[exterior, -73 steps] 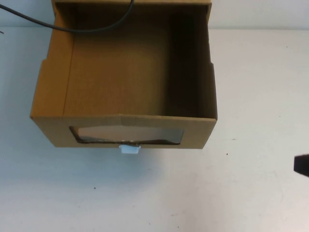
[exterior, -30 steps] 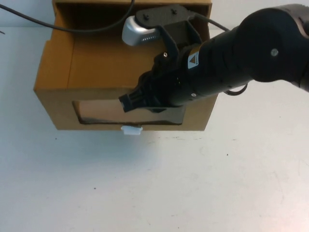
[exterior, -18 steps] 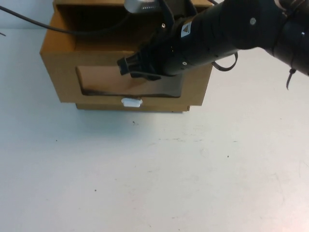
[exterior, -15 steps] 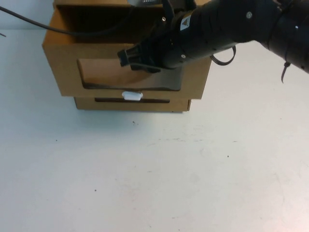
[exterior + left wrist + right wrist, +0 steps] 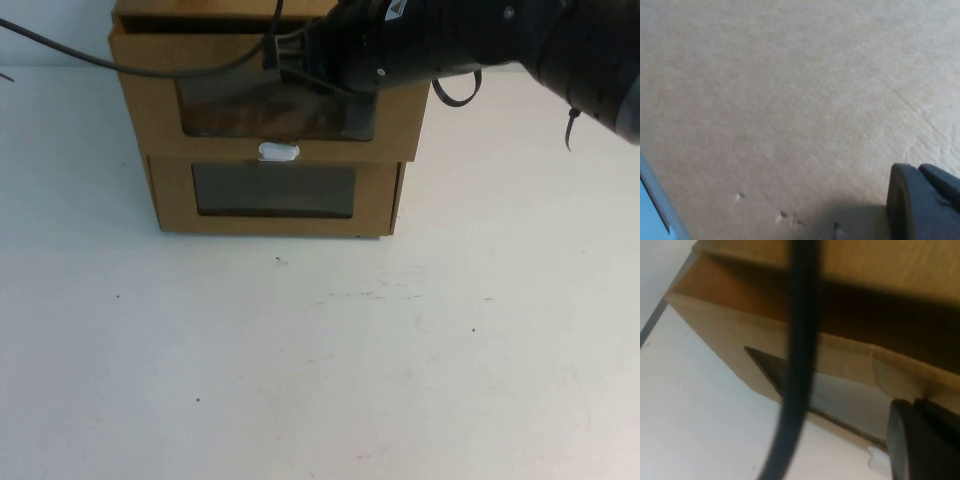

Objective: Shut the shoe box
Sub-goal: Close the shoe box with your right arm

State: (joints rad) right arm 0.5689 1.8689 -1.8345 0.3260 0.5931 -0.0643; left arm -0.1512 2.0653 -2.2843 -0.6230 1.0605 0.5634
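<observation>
The shoe box [image 5: 150,110] is the upper brown cardboard drawer, with a clear front window and a small white pull tab [image 5: 278,152] below it. It stands on a like cardboard box [image 5: 170,200] and its front is almost level with that box's front. My right gripper [image 5: 283,62] is shut, and its tip is against the drawer's front at the window's upper edge. In the right wrist view the gripper [image 5: 915,407] is at the drawer's front, near the tab [image 5: 877,458]. My left gripper [image 5: 914,172] is shut over a plain tan surface and is out of the high view.
A black cable [image 5: 150,60] runs across the top of the boxes and crosses the right wrist view [image 5: 800,365]. The white table [image 5: 320,360] spreads in front of the boxes. My right arm [image 5: 520,40] fills the back right.
My right arm came in from the right and pushed the open drawer back. Only a narrow strip of the drawer's inside still shows, and the lower box has come into sight beneath it.
</observation>
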